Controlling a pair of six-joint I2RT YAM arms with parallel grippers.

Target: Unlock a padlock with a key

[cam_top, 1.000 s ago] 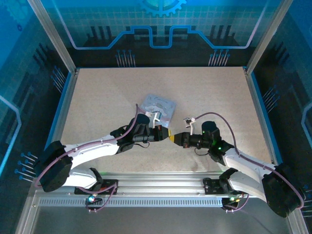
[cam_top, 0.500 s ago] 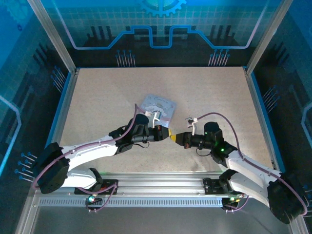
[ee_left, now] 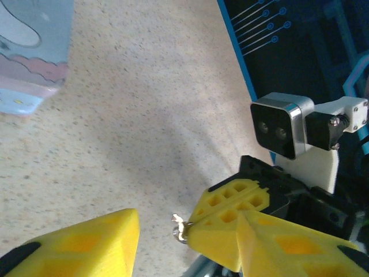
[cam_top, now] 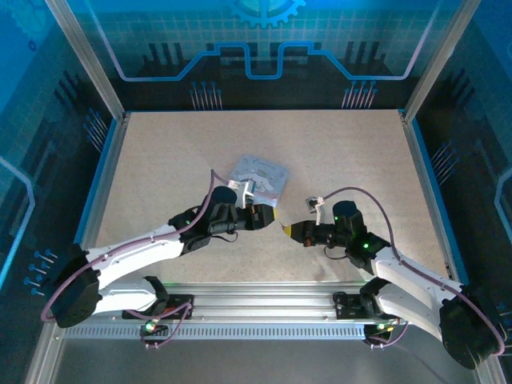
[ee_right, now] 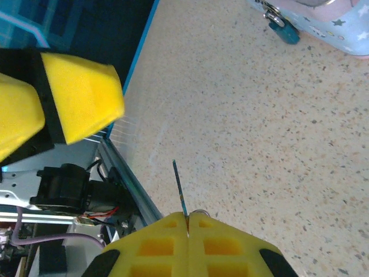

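My right gripper (ee_right: pixel 187 220) is shut on the key (ee_right: pixel 179 187), whose thin blade sticks out past the yellow pads. In the left wrist view the key (ee_left: pixel 181 227) shows as a small metal tip at the right gripper's closed fingers (ee_left: pixel 230 210). My left gripper (ee_left: pixel 189 222) is open, its pads standing apart on either side of that tip, holding nothing. The small dark teal padlock (ee_right: pixel 282 26) hangs on the edge of the lavender tin box (ee_right: pixel 337 29), up and to the right of the key. From above, the left gripper (cam_top: pixel 270 216) and the right gripper (cam_top: pixel 286 230) sit close together just in front of the tin box (cam_top: pixel 258 174).
The tin box's corner (ee_left: pixel 29 52) lies at the upper left of the left wrist view. The right arm's wrist camera (ee_left: pixel 279 124) is close behind its fingers. A metal rail (cam_top: pixel 264 308) runs along the near edge, and blue-edged walls (cam_top: pixel 102 172) bound the speckled table.
My left gripper has opened and drawn back to the left, away from the right gripper's tip where the two had met. The key stays in the right gripper.
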